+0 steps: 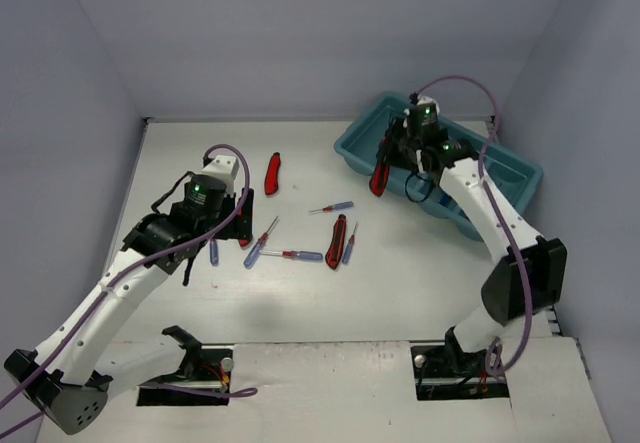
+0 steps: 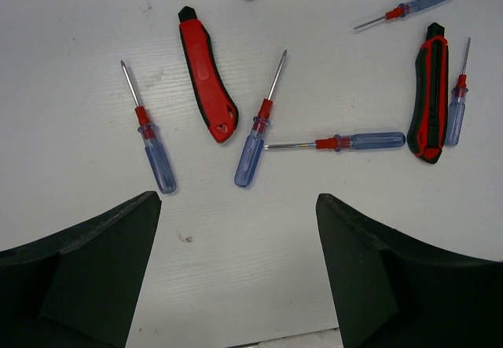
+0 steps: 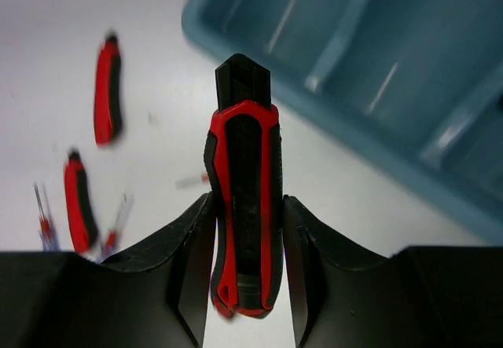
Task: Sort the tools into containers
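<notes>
A red-and-black plastic utility knife [image 3: 244,206] is clamped lengthwise between the two black fingers of the right gripper [image 3: 245,230], its black tip pointing away from the wrist. In the overhead view this knife [image 1: 379,175] hangs in the air over the white table [image 1: 400,293], just beside the near left corner of the long teal-blue plastic tray [image 1: 520,173], and not inside any compartment. The wrist camera shows the tray's dividers [image 3: 346,34] just beyond the knife tip, with no tools in the compartments that are visible.

The other tools lie loose on the table in front of the left arm. The left gripper [image 2: 240,269] hovers above them with its jaws wide apart, gripping nothing. Below it lies a red utility knife with black edging [image 2: 207,77]. A screwdriver with a clear blue handle and a red collar [image 2: 149,140] lies near it on one side, and a second blue-handled screwdriver [image 2: 258,128] lies on the other. A third blue-handled screwdriver [image 2: 346,141] lies crosswise, its tip near the second one's handle. Further over, a darker red-and-black knife [image 2: 428,93] lies just beside a short blue-handled screwdriver [image 2: 457,97]. Another blue-handled screwdriver [image 2: 409,6] lies apart, further out. One more red knife [image 1: 273,173] lies alone, toward the back of the table.
</notes>
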Controlling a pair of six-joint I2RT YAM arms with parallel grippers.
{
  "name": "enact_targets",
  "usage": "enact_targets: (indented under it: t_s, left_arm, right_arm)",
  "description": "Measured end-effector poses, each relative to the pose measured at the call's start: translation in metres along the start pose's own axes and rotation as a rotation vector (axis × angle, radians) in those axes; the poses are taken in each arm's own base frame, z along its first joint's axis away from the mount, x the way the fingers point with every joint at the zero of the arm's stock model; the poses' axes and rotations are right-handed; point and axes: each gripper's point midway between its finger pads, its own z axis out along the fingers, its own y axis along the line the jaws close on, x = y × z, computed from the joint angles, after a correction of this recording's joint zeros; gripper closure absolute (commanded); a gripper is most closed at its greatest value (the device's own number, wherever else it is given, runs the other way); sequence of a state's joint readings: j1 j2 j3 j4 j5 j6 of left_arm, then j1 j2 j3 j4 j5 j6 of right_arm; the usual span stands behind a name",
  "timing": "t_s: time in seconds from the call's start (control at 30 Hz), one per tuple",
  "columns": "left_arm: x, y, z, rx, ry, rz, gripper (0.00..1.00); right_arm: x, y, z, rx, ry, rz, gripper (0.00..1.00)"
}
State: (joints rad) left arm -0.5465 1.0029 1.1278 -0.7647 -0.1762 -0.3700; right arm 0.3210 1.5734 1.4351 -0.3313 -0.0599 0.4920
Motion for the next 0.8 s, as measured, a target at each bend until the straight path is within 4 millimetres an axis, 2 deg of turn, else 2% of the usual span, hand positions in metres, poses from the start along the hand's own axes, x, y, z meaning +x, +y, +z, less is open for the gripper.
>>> enact_targets:
  t_s: [0.03,0.1,0.17,0.27,0.33,0.43,0.53,0.67,0.8]
  left_arm:
    - [0.0,0.0,0.0,0.0,0.0,-0.002,0.23]
    - [0.0,0.0,-0.001,0.0,0.001,-0.005,0.23]
    - [0.0,0.0,-0.002,0.002,-0.002,-0.012,0.23]
    - [0.0,0.0,-0.005,0.006,-0.01,-0.028,0.23]
    - [-0.001,0.001,-0.008,0.009,-0.017,-0.039,0.23]
    - [-0.002,0.001,-0.012,0.014,-0.028,-0.052,0.23]
    - [-0.001,0.001,-0.015,0.017,-0.035,-0.067,0.23]
    - [0.001,0.001,-0.016,0.021,-0.033,-0.079,0.23]
    - [0.001,0.0,-0.015,0.023,-0.031,-0.086,0.23]
  right_arm:
    - [-0.019,-0.003,0.006,0.005,-0.031,0.013,0.97]
    - [-0.044,-0.018,0.019,0.033,-0.06,0.041,0.96]
    - [-0.06,-0.041,0.037,0.08,-0.058,0.068,0.95]
    - [-0.074,-0.075,0.074,0.144,-0.048,0.103,0.95]
    - [-0.073,-0.097,0.101,0.186,-0.024,0.122,0.9]
    - [-0.053,-0.124,0.135,0.243,0.042,0.143,0.73]
    - [-0.033,-0.137,0.156,0.281,0.096,0.149,0.64]
    - [-0.026,-0.142,0.168,0.293,0.119,0.15,0.58]
    - [-0.034,-0.133,0.16,0.3,0.089,0.123,0.44]
